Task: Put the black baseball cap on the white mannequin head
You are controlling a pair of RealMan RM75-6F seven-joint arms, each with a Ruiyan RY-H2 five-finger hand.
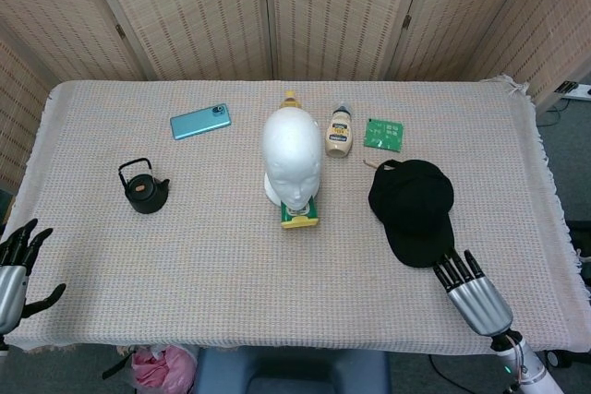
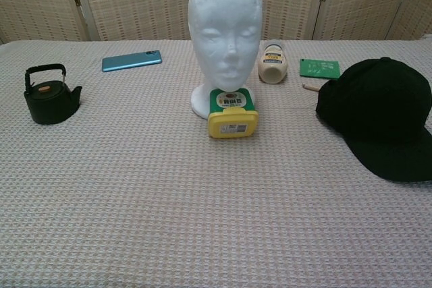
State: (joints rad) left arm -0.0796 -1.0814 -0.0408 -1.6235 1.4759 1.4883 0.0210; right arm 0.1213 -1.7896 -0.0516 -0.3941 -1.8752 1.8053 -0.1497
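Observation:
The black baseball cap [image 1: 413,209] [image 2: 381,112] lies flat on the table's right side, brim toward the near edge. The white mannequin head [image 1: 292,159] [image 2: 225,32] stands upright at the centre, bare. My right hand [image 1: 471,292] hovers at the near right edge, holding nothing, its straight fingers pointing at the cap's brim and ending just short of it. My left hand [image 1: 13,269] sits at the near left corner with fingers spread, holding nothing. Neither hand shows in the chest view.
A yellow-and-green tub [image 1: 299,214] [image 2: 232,113] lies right in front of the mannequin's base. A black kettle [image 1: 143,189], a teal phone [image 1: 199,121], a mayonnaise bottle [image 1: 340,133] and a green card [image 1: 383,134] are spread over the woven cloth [image 1: 212,265].

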